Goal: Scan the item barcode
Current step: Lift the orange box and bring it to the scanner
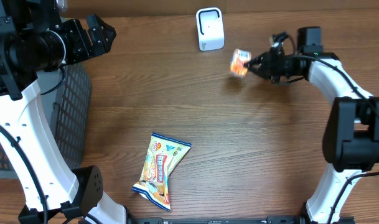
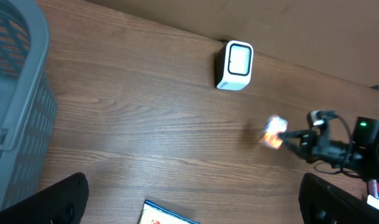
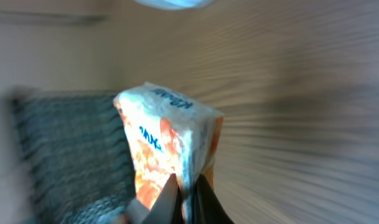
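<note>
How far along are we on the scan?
Done: the right gripper is shut on a small packet. In hand: the packet is held near the scanner, off to its right, not squarely in front of it. Left: presenting the barcode, which isn't visible in any view. A second bag lies on the table, and the left gripper is open and empty.

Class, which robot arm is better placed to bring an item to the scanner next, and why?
Right: the right gripper is shut on the small snack packet, close to the white scanner. The left gripper is open and empty, near the basket.
</note>
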Controlling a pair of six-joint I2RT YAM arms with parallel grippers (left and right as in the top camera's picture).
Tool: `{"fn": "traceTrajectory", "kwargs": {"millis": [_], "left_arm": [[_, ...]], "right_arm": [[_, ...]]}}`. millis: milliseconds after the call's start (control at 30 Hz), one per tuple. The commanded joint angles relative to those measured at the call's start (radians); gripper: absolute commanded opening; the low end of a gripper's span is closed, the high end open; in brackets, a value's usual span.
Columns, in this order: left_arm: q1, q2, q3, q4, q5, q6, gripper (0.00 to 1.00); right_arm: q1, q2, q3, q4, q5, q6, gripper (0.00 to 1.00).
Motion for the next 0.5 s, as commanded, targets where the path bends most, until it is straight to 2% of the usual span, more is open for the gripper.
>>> {"fn": "traceTrajectory", "kwargs": {"millis": [0, 100, 200, 333, 400, 467], "left_arm": [[0.005, -0.004, 0.011, 0.002, 0.010, 0.008, 1.00], [0.005, -0.004, 0.011, 0.002, 0.010, 0.008, 1.00], [0.005, -0.004, 0.011, 0.002, 0.010, 0.008, 1.00], [0.005, -0.004, 0.011, 0.002, 0.010, 0.008, 1.00], [0.005, -0.004, 0.011, 0.002, 0.010, 0.008, 1.00], [0.005, -0.004, 0.011, 0.002, 0.010, 0.008, 1.00]], "right_arm": [[0.111, -0.054, 0.155, -0.133, 0.620, 0.011, 0.04], [0.196, -0.051, 0.288, -0.256, 0.913, -0.065, 0.04], [0.270, -0.051, 0.381, -0.260, 1.126, -0.203, 0.04], [0.320, -0.043, 0.391, -0.119, 1.243, -0.428, 0.04], [0.340, -0.019, 0.391, -0.022, 1.260, -0.578, 0.04], [0.356, 0.002, 0.391, 0.042, 1.260, -0.669, 0.04]]}}
